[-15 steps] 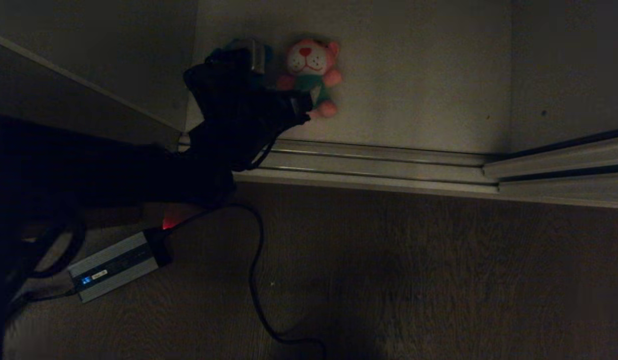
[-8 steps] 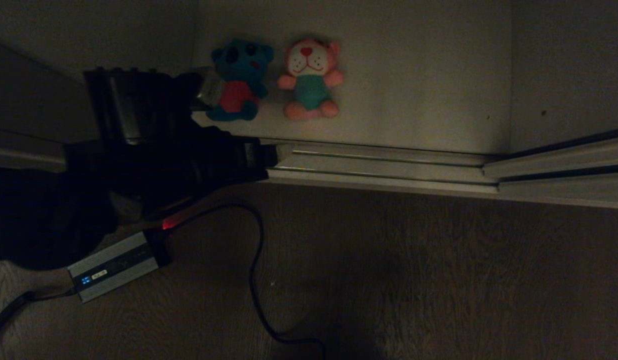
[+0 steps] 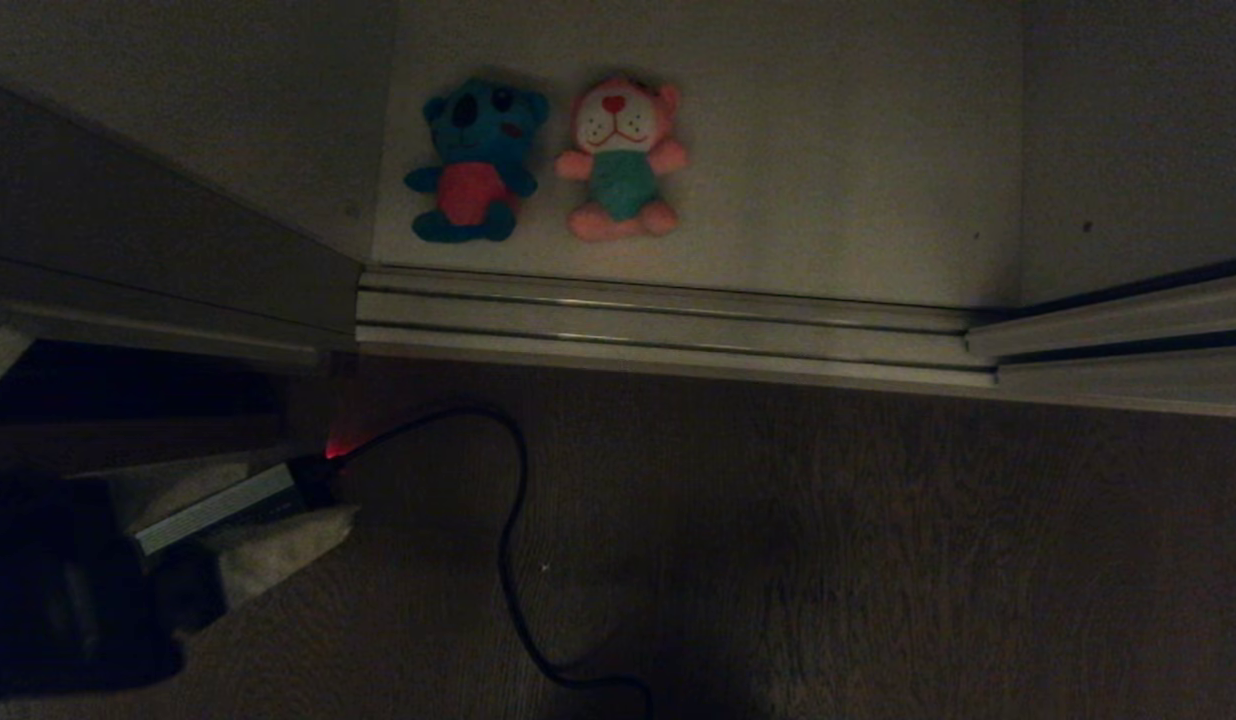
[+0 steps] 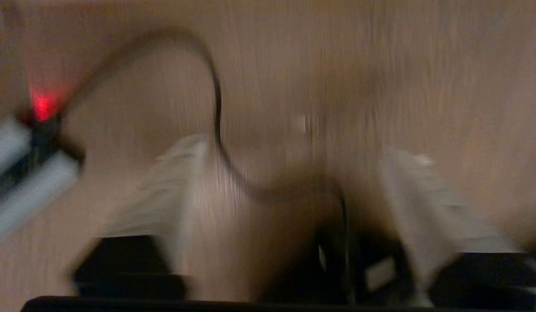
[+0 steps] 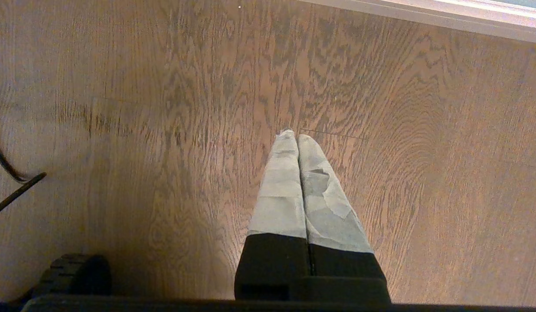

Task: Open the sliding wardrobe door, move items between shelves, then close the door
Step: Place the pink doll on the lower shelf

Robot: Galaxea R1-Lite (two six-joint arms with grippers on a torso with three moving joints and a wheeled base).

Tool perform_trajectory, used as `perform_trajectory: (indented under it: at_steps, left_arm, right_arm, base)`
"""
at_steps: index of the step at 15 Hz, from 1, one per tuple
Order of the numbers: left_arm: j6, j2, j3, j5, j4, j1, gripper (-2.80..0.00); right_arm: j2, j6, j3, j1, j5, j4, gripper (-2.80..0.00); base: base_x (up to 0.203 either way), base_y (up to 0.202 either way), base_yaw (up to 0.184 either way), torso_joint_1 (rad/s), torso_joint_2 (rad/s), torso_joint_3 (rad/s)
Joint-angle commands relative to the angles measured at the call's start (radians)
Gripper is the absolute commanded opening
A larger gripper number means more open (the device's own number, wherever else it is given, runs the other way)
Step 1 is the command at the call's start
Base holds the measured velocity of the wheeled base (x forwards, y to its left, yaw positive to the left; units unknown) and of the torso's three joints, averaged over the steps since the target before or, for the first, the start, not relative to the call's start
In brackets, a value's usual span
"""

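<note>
Blue plush toy, red belly (image 3: 470, 165), beside pink plush toy, teal shirt (image 3: 623, 160): light, soft, squashy; pinch torso. Left claw (image 4: 294, 173) spread, empty; right claw (image 5: 297, 173) pressed together.

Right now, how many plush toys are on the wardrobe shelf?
2. The blue toy sits on the shelf near its left wall; the pink toy sits right beside it. None appear hidden.

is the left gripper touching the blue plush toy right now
Apart. The head view shows the blue plush toy beside the pink one on the shelf, while the left gripper is low over the wooden floor, empty.
</note>
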Motion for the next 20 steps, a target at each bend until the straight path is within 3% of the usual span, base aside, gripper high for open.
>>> perform_trajectory:
  at_steps: [1, 3, 5, 7, 9, 11, 15, 18, 20]
  left_arm:
    - [-0.008, -0.234, 0.042, -0.017, 0.165, 0.032, -2.8]
    - [-0.011, -0.323, 0.075, -0.035, 0.279, 0.056, -2.8]
    - [-0.008, -0.389, 0.09, -0.08, 0.375, 0.177, -2.8]
    - [0.002, -0.471, 0.098, -0.148, 0.413, 0.312, -2.8]
    - [0.065, -0.59, 0.123, -0.156, 0.405, 0.35, -2.8]
    - [0.134, -0.664, 0.195, -0.085, 0.365, 0.404, -2.8]
    - [0.16, -0.862, 0.473, -0.046, 0.197, 0.44, -2.8]
    - [0.169, -0.904, 0.715, -0.01, -0.049, 0.447, -2.8]
    - [0.169, -0.905, 0.72, -0.003, -0.055, 0.449, -2.8]
  right_arm:
    - [-0.002, 0.0, 0.004, 0.0, 0.0, 0.0, -2.8]
    - [-0.002, 0.0, 0.005, 0.0, 0.0, 0.0, -2.8]
    - [-0.002, 0.0, 0.005, 0.0, 0.0, 0.0, -2.8]
    - [-0.002, 0.0, 0.005, 0.0, 0.0, 0.0, -2.8]
    - [-0.002, -0.002, 0.005, 0.0, 0.0, 0.0, -2.8]
    - [-0.002, 0.0, 0.005, 0.0, 0.0, 0.002, -2.8]
    - [-0.003, 0.0, 0.005, 0.0, 0.0, 0.0, -2.8]
    - [-0.002, -0.001, 0.003, 0.0, 0.0, 0.0, -2.8]
    - [-0.002, 0.0, 0.005, 0.0, 0.0, 0.0, -2.8]
  base:
    - [0.0, 0.0, 0.0, 0.0, 0.0, 0.0]
    - [0.0, 0.0, 0.0, 0.0, 0.0, 0.0]
    - [0.0, 0.0, 0.0, 0.0, 0.0, 0.0]
    - [0.0, 0.0, 0.0, 0.0, 0.0, 0.0]
    - [0.0, 0.0, 0.0, 0.0, 0.0, 0.0]
    - [0.0, 0.0, 0.0, 0.0, 0.0, 0.0]
    - [0.0, 0.0, 0.0, 0.0, 0.0, 0.0]
    - [0.0, 0.0, 0.0, 0.0, 0.0, 0.0]
    - [0.0, 0.0, 0.0, 0.0, 0.0, 0.0]
